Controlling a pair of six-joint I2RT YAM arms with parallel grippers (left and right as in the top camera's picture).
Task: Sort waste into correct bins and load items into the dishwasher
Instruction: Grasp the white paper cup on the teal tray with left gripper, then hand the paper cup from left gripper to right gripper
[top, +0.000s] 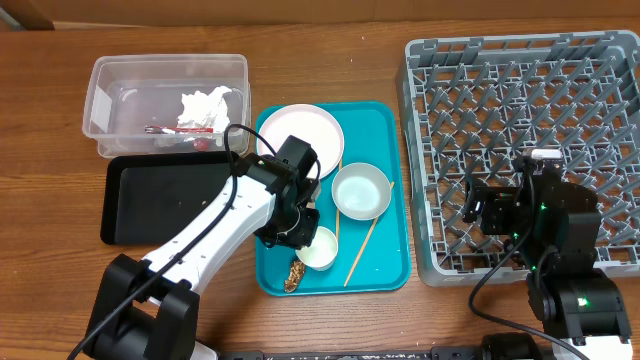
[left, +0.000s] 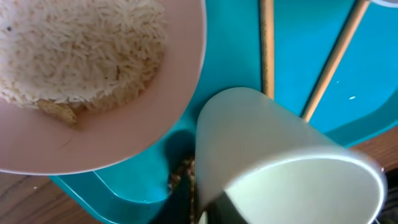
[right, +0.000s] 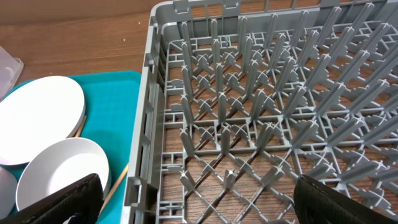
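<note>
My left gripper (top: 300, 232) (left: 202, 208) is over the teal tray (top: 385, 262). Its fingers sit either side of the wall of the small white cup (top: 320, 250) (left: 280, 143). Beside it, the left wrist view shows the cream bowl (left: 124, 134) holding rice (left: 81, 50); my arm hides it from overhead. The brown scrap (top: 293, 278) (left: 180, 177) lies by the cup. The white plate (top: 300, 135), pale blue bowl (top: 360, 190) and chopsticks (top: 368, 240) are on the tray. My right gripper (top: 490, 212) (right: 199, 205) is open and empty over the grey dish rack (top: 520, 140) (right: 249, 124).
The clear tub (top: 95, 100) at the back left holds the white napkin (top: 208, 107) and the red-and-silver wrapper (top: 165, 129). The black tray (top: 160, 195) lies in front of it, left of the teal tray.
</note>
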